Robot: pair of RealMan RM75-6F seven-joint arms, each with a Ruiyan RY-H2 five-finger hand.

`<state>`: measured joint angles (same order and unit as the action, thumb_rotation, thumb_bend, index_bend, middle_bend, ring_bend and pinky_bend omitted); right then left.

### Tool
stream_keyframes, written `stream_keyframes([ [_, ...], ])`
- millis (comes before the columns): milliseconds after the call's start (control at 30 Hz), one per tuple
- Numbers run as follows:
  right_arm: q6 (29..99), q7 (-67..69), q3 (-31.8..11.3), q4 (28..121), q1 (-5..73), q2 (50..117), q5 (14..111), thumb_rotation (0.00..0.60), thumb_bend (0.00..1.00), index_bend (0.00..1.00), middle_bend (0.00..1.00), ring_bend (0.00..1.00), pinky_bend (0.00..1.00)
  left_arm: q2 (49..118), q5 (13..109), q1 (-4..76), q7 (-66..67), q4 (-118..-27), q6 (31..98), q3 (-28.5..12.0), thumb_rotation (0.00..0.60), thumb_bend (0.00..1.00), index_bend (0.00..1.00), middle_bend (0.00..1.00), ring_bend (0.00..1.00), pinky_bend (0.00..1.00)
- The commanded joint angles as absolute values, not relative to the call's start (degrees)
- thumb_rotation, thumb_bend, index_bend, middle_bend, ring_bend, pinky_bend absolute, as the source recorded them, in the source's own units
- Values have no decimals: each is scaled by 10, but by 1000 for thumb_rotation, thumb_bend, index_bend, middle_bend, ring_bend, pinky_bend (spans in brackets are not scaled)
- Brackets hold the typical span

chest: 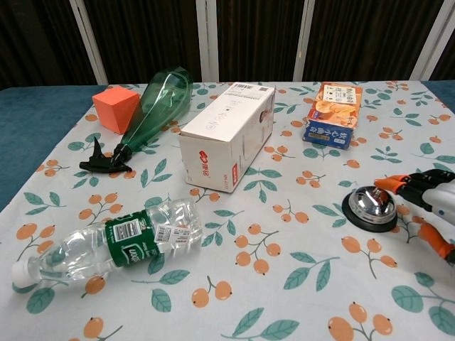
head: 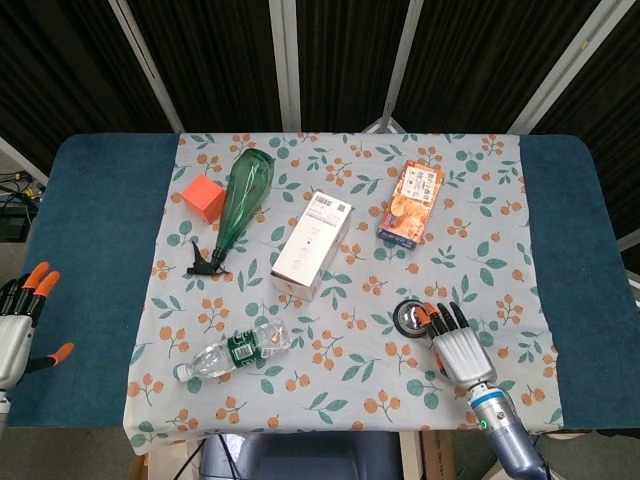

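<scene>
The right hand (head: 457,340) hovers with its fingers spread and holding nothing, its orange fingertips (chest: 389,182) over the top of the silver call bell (chest: 369,207), at its button; whether they touch it cannot be told. The bell sits on the flowered cloth (head: 350,380) near the front right of the surface. The left hand (head: 18,325) hangs well apart at the far left edge, fingers splayed and empty. A clear plastic bottle (chest: 106,244) lies on its side near the front left.
</scene>
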<state>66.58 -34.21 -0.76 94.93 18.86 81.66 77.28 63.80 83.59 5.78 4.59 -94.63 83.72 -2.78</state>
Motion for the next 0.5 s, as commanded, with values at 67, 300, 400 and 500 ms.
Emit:
stream_keyframes([
  [67,712,-287,-44,979,188,789,797,600,768,0,0,0,0,638,836,58,47,-946,837,-28,600,7,0,0,0,0],
  [300,791,-223,-42,987,151,735,846,600,522,0,0,0,0,639,838,58,52,-945,839,-27,600,7,0,0,0,0],
  [400,811,-206,-22,977,123,710,847,600,414,0,0,0,0,638,840,57,54,-943,840,-25,600,7,0,0,0,0],
  [500,838,-199,-10,966,96,695,846,600,368,0,0,0,0,638,844,56,56,-942,841,-24,600,7,0,0,0,0],
])
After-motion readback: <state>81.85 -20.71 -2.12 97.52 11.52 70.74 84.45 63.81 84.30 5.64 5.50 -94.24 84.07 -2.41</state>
